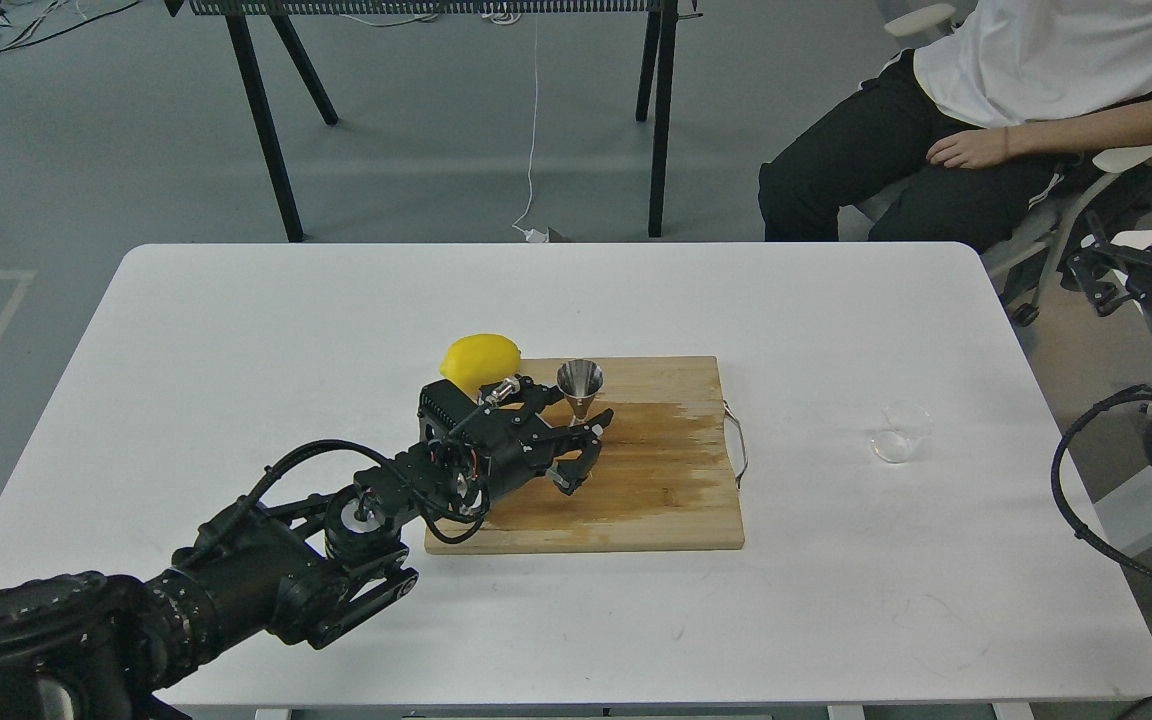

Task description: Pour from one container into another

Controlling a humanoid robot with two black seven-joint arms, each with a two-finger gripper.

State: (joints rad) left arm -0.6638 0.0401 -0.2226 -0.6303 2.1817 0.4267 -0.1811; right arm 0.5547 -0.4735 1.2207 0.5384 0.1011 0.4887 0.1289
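The shiny steel jigger (579,384) stands upright on the back part of the wooden cutting board (656,500). My left gripper (584,448) lies low over the board around it. It is open, with one finger (600,416) close to the jigger's base and the other nearer me. The jigger stands between the fingers. The clear glass cup (901,433) stands on the white table (236,330) to the right of the board, far from both grippers. My right gripper (1101,268) is off the table at the right edge, dark and unclear.
A yellow lemon (479,360) rests at the board's back left corner, right behind my left wrist. The board has a metal handle (739,445) on its right side. A seated person (986,110) is behind the table's far right corner.
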